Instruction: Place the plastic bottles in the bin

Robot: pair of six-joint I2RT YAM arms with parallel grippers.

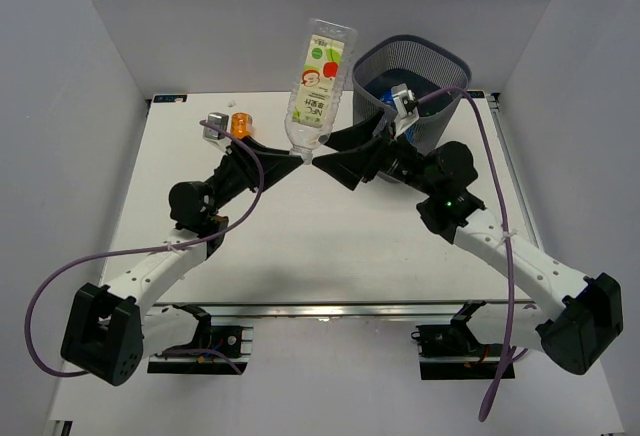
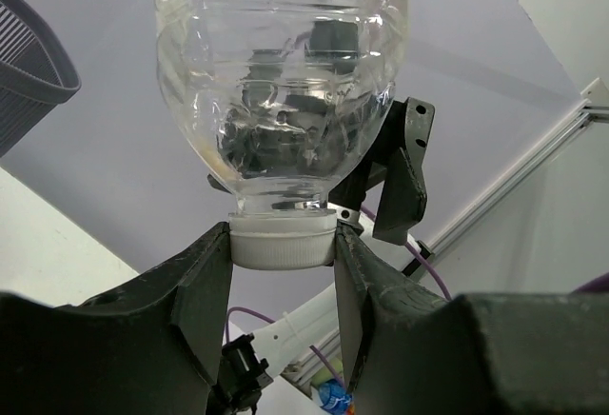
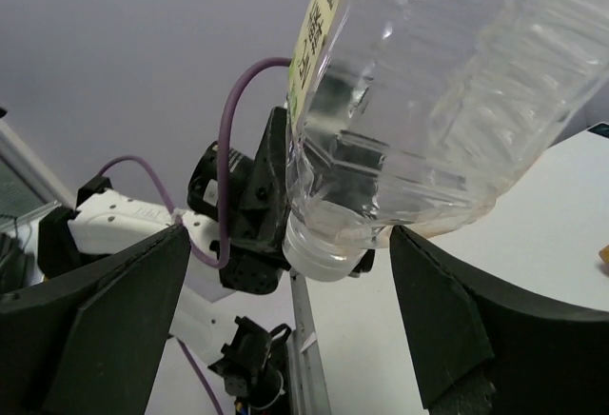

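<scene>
Left gripper (image 2: 283,244) clamps only the white cap (image 2: 284,240) of the inverted clear squarish plastic bottle with colourful label (image 1: 318,81), held aloft; it may pivot or slip. Right gripper (image 3: 285,272) gapes wide, empty, flanking the neck. Dark grey wire-mesh bin (image 1: 452,68) at 3 o'clock: right wrist (image 1: 403,104) crowds its near rim, collision possible.

Between the jaws of the black left gripper (image 2: 282,240): a clear bottle (image 2: 281,72), white cap (image 2: 283,249) (label (image 1: 320,71) white, green, red); beside them, a dark grey mesh bin (image 2: 33,63)
</scene>
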